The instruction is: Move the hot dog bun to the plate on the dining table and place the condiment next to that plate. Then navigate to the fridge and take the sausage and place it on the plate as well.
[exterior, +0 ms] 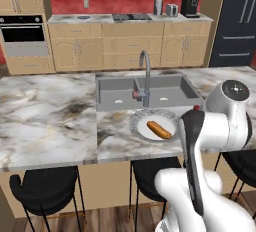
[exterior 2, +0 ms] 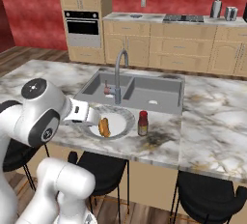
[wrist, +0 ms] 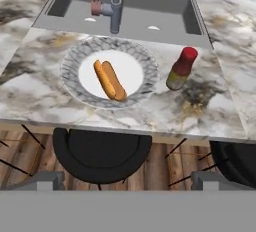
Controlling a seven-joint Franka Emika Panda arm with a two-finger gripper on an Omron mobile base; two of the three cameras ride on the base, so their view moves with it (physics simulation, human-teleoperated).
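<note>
Two grey fingertips point(wrist: 44, 181) poke up at the bottom of the hand view, far apart from each other. The gripper point(wrist: 127, 181) is wide open and holds nothing. It touches nothing either. It hangs in the air over a black stool point(wrist: 102, 153), just off the near edge of the dining table point(wrist: 210, 111).

From the right base view, the white arm point(exterior 2: 41, 109) bends at a big round joint, and the hand reaches toward the table edge beside the plate point(exterior 2: 126, 118).

On the plate lies the hot dog bun point(wrist: 110, 80). It rests on the white middle of the plate. In the hand view its long side runs slantwise, from upper left to lower right. The plate sits on the table just in front of the grey sink point(wrist: 165, 16) and the steel tap point(wrist: 116, 3).

Next to the plate stands the condiment point(wrist: 181, 69), a small red bottle. It is upright, close to the plate's rim but not touching it. A dark patch in the marble lies just beside it.

Farther back in the left base view are the wooden cabinets, the oven point(exterior: 24, 36) and the black fridge point(exterior: 236, 21).
</note>
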